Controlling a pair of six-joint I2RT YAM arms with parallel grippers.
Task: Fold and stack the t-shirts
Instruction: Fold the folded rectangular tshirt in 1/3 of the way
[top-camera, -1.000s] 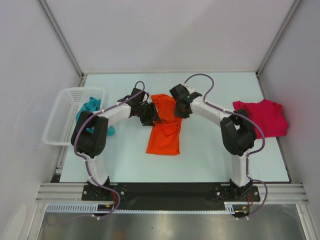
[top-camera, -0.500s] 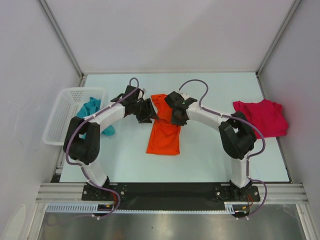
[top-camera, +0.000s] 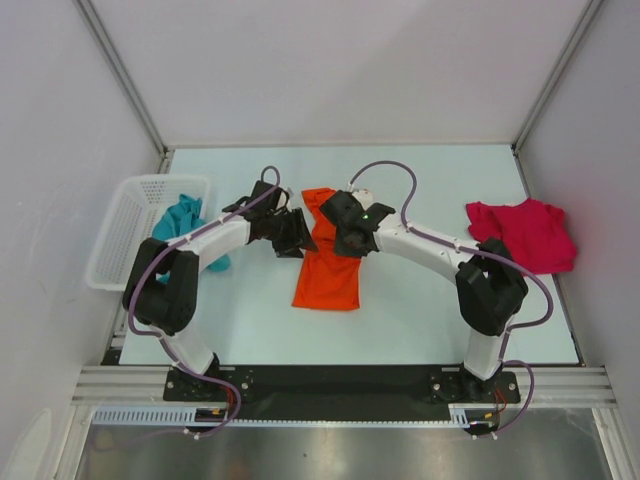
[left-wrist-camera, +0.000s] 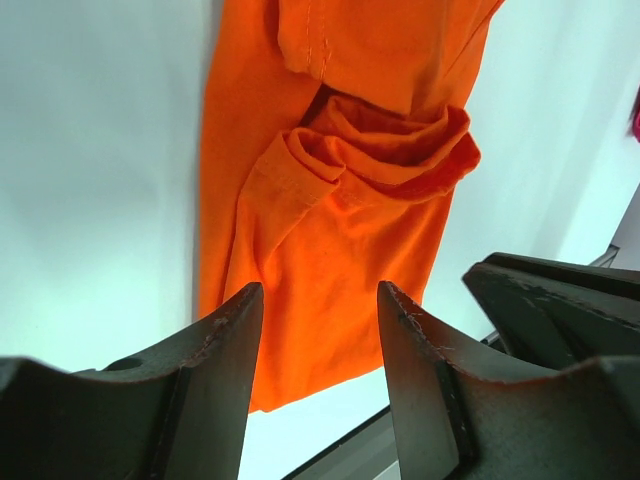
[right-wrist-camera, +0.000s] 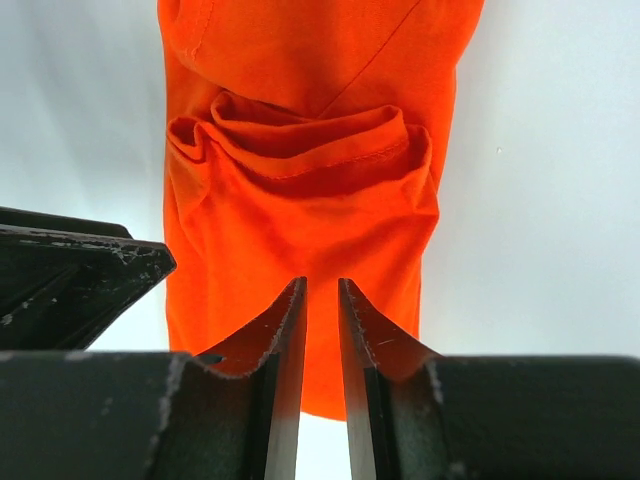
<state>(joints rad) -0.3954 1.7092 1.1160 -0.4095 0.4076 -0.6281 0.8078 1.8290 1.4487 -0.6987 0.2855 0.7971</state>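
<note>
Poised over the bright orange soft cloth t-shirt (top-camera: 328, 280), bunched midway between the side edges of the surface (top-camera: 420, 310), likely to straighten its fold; with left jaws parted wide and empty, right jaws nearly closed on nothing.

There are three t-shirts: one orange t-shirt (top-camera: 328, 275), one red t-shirt (top-camera: 525, 235) and one teal t-shirt (top-camera: 181, 214). There is one basket (top-camera: 120, 240). There are two arms, the left arm (top-camera: 215, 238) and the right arm (top-camera: 430, 250). Each arm has one gripper, so two in total: the left gripper (left-wrist-camera: 320, 290) and the right gripper (right-wrist-camera: 321, 283). There is one bench (top-camera: 420, 310).
</note>
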